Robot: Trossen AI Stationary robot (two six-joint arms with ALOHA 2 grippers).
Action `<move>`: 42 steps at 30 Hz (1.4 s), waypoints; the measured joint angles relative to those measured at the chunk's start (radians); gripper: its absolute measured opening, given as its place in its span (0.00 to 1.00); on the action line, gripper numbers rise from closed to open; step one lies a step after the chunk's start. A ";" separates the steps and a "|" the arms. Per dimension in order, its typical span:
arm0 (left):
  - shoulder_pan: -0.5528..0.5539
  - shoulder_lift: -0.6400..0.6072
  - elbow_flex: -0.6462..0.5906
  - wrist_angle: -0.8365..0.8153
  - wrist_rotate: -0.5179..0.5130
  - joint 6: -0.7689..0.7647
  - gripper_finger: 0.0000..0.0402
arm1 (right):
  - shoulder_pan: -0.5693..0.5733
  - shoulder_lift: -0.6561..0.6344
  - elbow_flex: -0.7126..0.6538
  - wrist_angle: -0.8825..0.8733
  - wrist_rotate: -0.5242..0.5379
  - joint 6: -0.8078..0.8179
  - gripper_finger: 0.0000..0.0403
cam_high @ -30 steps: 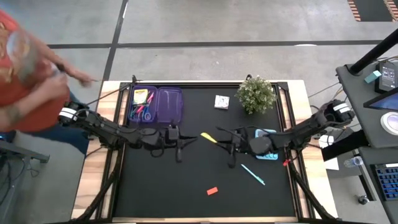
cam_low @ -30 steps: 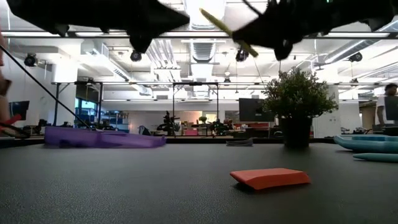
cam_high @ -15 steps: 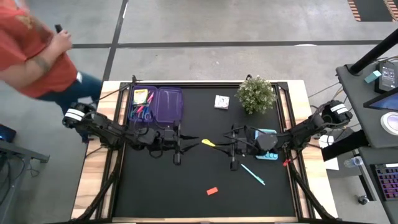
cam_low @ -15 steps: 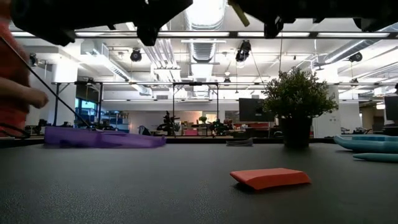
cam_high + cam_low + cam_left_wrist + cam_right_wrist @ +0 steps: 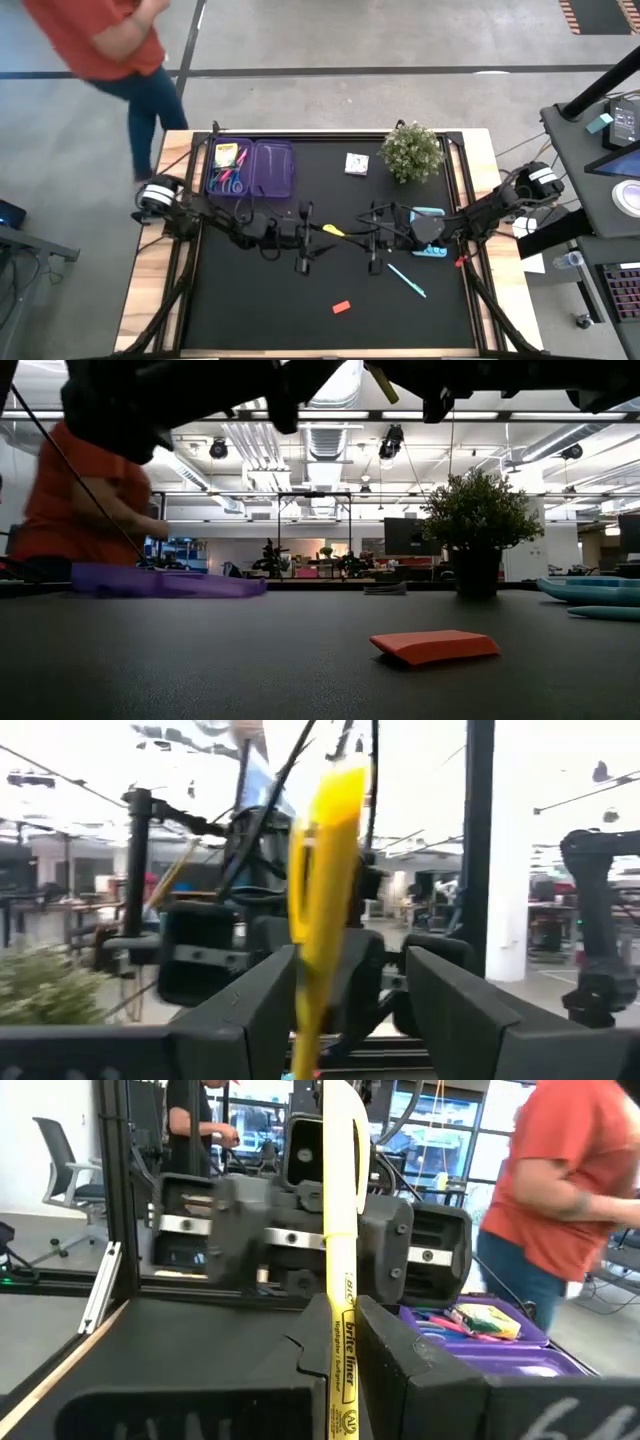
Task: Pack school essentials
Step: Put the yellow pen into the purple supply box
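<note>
A yellow highlighter [image 5: 334,230] hangs above the table's middle, with my right gripper [image 5: 368,236] shut on it. My left gripper [image 5: 350,970] faces it from the table's left side. It is open, and its fingers stand on either side of the highlighter's free end [image 5: 322,870]. At the far left an open purple case [image 5: 272,168] lies flat, holding a crayon box [image 5: 226,155] and blue-handled scissors [image 5: 228,182]. Lying flat on the mat are a red eraser [image 5: 434,646], a teal pen [image 5: 407,280] and a white pad [image 5: 356,163]. My right gripper pinches the highlighter's printed barrel [image 5: 343,1342] between its two fingers, coming level from the table's right side. The highlighter sticks out forward past the fingertips toward my left gripper, lifted clear of the table. My left gripper: the highlighter stands close by one finger [image 5: 262,1005]; whether it touches, I cannot tell.
A bushy potted plant [image 5: 412,150] stands at the far right of the mat. A light blue item [image 5: 432,248] lies under my right arm. A person in an orange shirt [image 5: 105,35] walks beyond the table's far left corner. The mat's near half has free room around the eraser.
My left gripper has gone toward the table's right edge, up to the highlighter's free end. My right gripper has drawn back a little toward the right and brought the highlighter from a slant to nearly level. The person has walked away from the table's left side toward the far side.
</note>
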 joint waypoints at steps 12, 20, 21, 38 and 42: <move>0.001 0.040 0.087 0.002 -0.002 0.080 0.20 | 0.000 0.000 0.001 -0.003 -0.004 -0.019 0.05; 0.000 0.038 0.083 -0.010 -0.073 0.073 0.06 | 0.000 0.000 0.007 -0.010 0.036 -0.007 0.14; 0.001 0.037 0.083 -0.014 -0.085 0.074 0.06 | 0.000 0.000 0.011 -0.011 0.060 -0.008 0.17; 0.172 -0.396 0.105 -1.287 -0.561 -0.239 0.04 | -0.001 -0.277 0.155 -0.811 0.345 0.200 0.51; 0.322 -0.478 0.137 -1.739 -0.560 -0.429 0.04 | 0.000 -0.333 0.157 -0.895 0.347 0.199 0.50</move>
